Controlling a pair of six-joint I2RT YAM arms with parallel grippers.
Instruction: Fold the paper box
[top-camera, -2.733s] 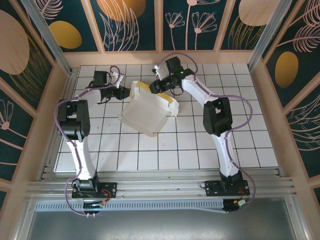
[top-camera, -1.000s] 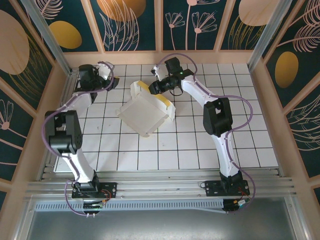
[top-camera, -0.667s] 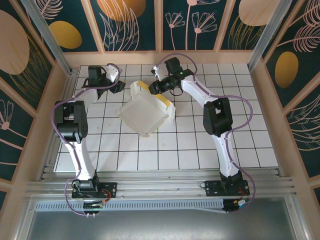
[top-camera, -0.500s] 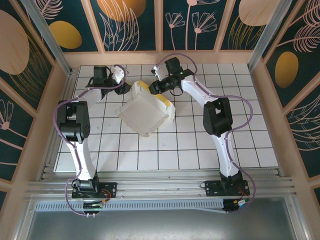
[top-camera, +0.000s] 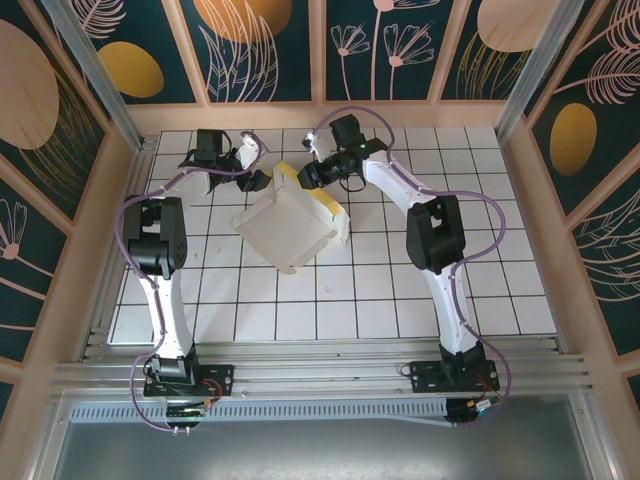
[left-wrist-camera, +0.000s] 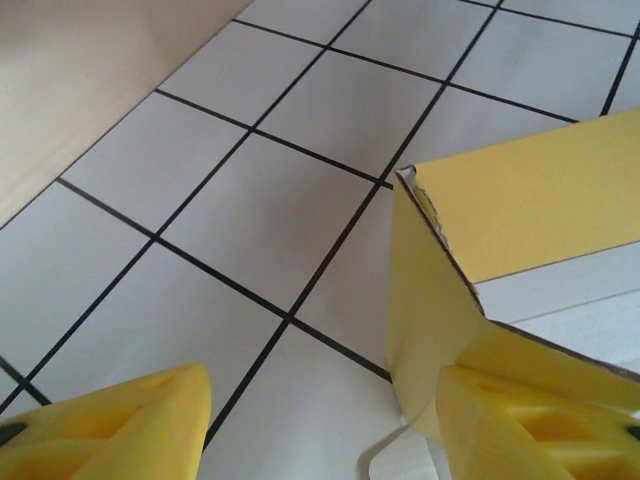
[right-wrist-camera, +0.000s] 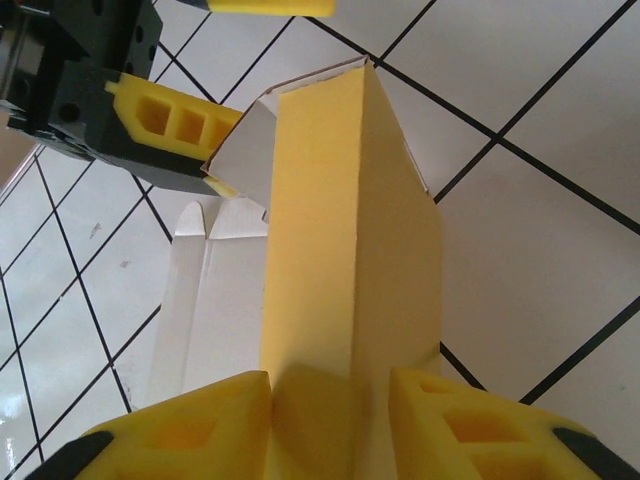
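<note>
The paper box (top-camera: 290, 228) lies half-formed on the tiles, pale white inside and yellow outside. My right gripper (top-camera: 303, 176) is shut on its raised, doubled-over yellow back wall (right-wrist-camera: 350, 250), one finger on each side (right-wrist-camera: 330, 425). At the wall's left end my left gripper (top-camera: 262, 171) stands open (left-wrist-camera: 320, 430). A yellow corner flap (left-wrist-camera: 500, 200) stands upright just inside its right finger (left-wrist-camera: 530, 430). In the right wrist view one left finger (right-wrist-camera: 170, 125) presses on a small end flap (right-wrist-camera: 240, 155).
A white tiled table (top-camera: 380, 290) lies under everything, boxed in by wooden walls (top-camera: 130, 190). The back wall (left-wrist-camera: 80, 90) is close to my left gripper. Bare tiles spread in front of the box and to the right.
My left arm has moved in a short way to the box's back left corner. The right gripper and the box have hardly moved.
</note>
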